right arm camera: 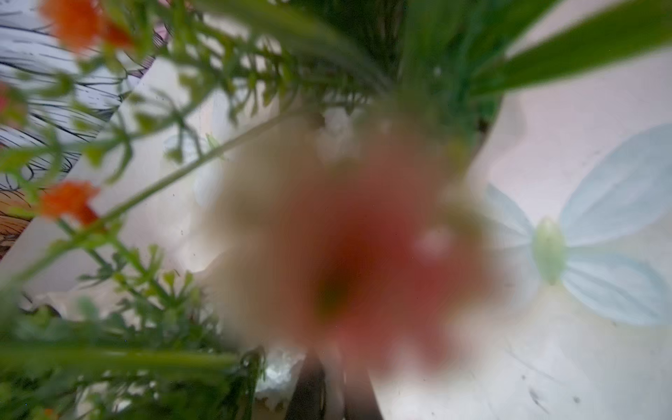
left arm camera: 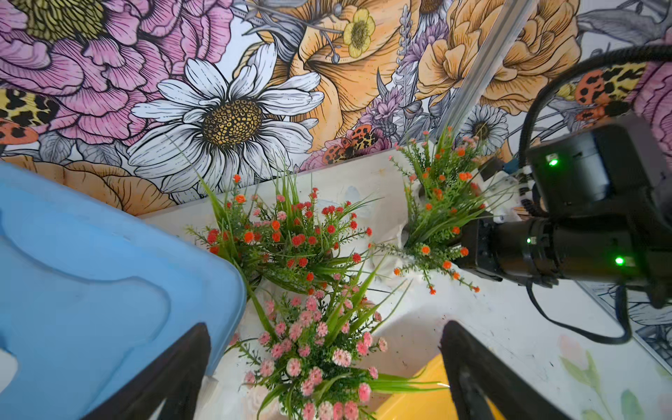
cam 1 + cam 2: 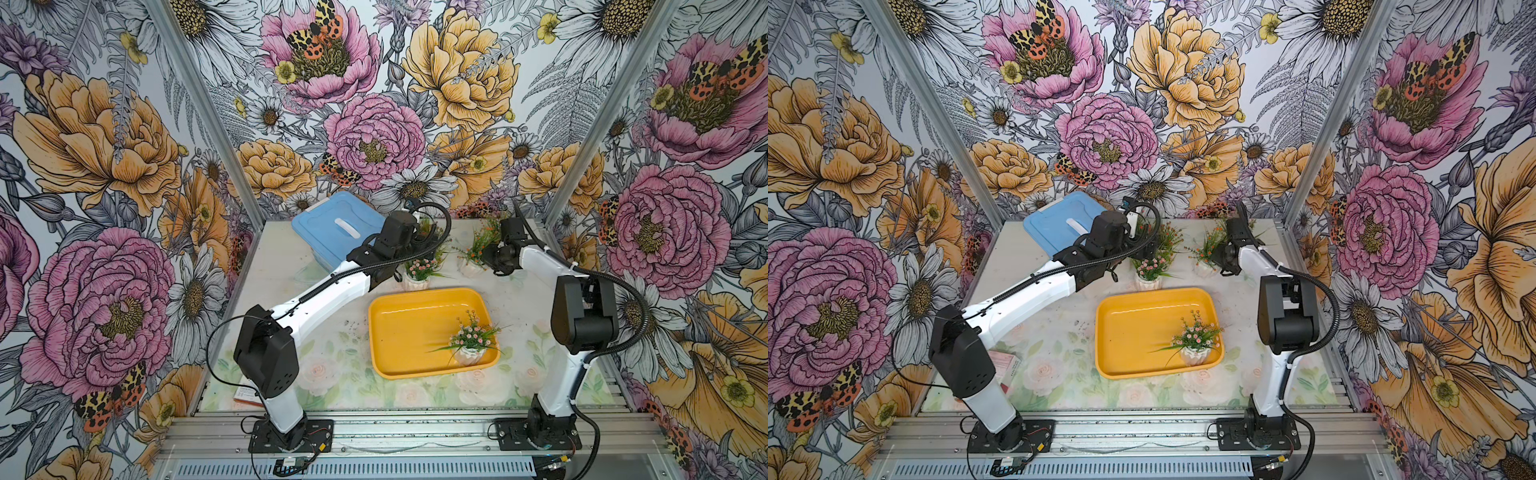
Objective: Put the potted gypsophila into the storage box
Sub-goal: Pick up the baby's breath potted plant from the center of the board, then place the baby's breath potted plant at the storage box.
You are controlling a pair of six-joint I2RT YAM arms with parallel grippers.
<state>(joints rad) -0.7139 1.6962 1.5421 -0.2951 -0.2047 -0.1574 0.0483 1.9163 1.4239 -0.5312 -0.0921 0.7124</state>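
Observation:
The yellow storage box (image 3: 399,332) lies mid-table with one pink potted gypsophila (image 3: 471,338) standing in its near right corner. Behind the box stands a second pink one (image 3: 417,274). My left gripper (image 2: 325,378) hovers over it, open wide, with one black finger (image 2: 182,374) on each side of the flowers. An orange-flowered potted gypsophila (image 2: 440,211) leans at the back right. My right gripper (image 1: 334,389) is pushed into its foliage and shut, with a thin pale strip of pot rim between the fingers. A red-flowered one (image 2: 287,236) stands further back.
A blue-lidded box with a white handle (image 3: 332,228) sits at the back left, close beside my left wrist. A small pink card (image 3: 1009,365) lies near the front left by the left arm's base. Flower-patterned walls close in the back and both sides.

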